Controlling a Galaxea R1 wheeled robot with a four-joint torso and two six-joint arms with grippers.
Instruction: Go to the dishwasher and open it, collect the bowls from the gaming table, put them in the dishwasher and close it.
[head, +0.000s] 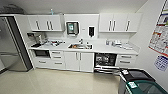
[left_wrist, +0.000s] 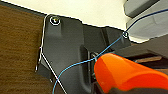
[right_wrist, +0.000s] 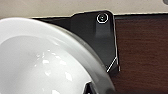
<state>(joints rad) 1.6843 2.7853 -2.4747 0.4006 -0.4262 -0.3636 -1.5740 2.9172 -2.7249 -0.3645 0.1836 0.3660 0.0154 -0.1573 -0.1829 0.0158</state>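
Observation:
The dishwasher (head: 105, 62) stands open under the counter, right of the sink. Its door is folded down and wire racks show in the dark interior. An orange bowl (left_wrist: 130, 72) sits large and close in the left wrist view, with my left gripper (left_wrist: 100, 88) shut on it. In the right wrist view my right gripper (right_wrist: 91, 88) is shut on the rim of a white bowl (right_wrist: 42, 65). The gaming table is out of view.
A white kitchenette runs along the far wall with a sink (head: 80, 46), a built-in oven (head: 41, 53), drawers and upper cabinets. A steel fridge (head: 11, 45) stands at the left. Two bins (head: 136, 81) stand near right. Pale floor (head: 57, 81) lies between me and the cabinets.

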